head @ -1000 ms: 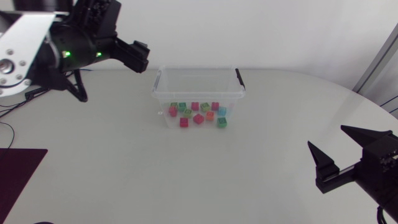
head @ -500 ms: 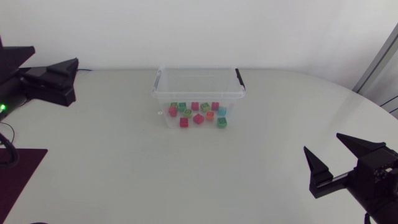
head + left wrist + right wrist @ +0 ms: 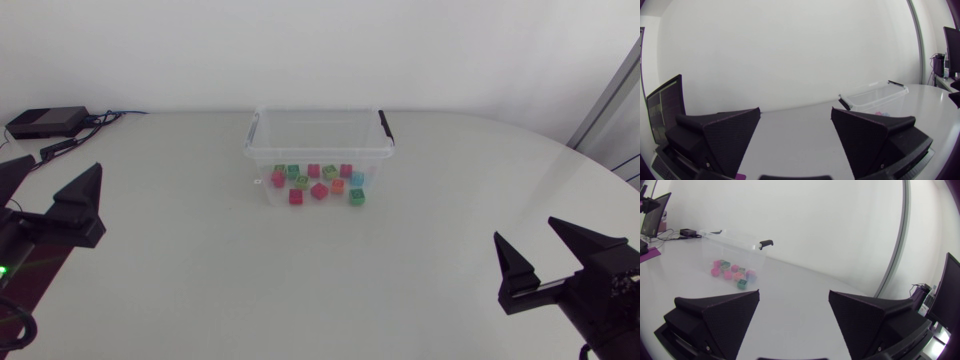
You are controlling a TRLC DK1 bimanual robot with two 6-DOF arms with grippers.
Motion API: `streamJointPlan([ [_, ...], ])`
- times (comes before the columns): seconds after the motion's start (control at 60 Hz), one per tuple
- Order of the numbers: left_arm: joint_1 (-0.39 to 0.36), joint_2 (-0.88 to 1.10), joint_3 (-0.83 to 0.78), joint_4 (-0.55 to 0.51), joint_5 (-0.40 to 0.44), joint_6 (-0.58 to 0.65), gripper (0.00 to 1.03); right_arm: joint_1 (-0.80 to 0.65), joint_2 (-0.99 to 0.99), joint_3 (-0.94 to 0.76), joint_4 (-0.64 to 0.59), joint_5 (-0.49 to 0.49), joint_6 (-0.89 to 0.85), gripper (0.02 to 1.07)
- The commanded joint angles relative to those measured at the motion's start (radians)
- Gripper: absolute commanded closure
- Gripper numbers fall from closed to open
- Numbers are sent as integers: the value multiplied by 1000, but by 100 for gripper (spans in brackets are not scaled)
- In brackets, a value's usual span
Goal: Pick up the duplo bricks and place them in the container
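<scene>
The duplo bricks (image 3: 318,184) all lie inside the clear container (image 3: 318,111). They seem light, hard and smooth, so I would pinch flat sides. Left gripper (image 3: 796,109) and right gripper (image 3: 794,292) gape wide, empty, well apart from the container.

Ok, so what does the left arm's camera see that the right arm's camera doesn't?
Only the left wrist view shows the left gripper up close, open and empty. Only the right wrist view shows the right gripper up close, likewise open and empty, and the duplo bricks clearly enough to tell pink from green. Both show the clear container on the white table, from opposite sides; in the left view its bricks are only a faint pink hint.
</scene>
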Motion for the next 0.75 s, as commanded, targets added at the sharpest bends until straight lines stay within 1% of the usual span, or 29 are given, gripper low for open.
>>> streamJointPlan([
  [0.0,23,-44,-62,13,25,-51,5,10,-11,-31,31,21,57,7],
  [0.467,145,-297,-349,30,193,-194,5,46,-36,-72,119,144,252,7],
  [0.733,149,-304,-356,30,198,-197,5,47,-37,-73,121,147,257,7],
])
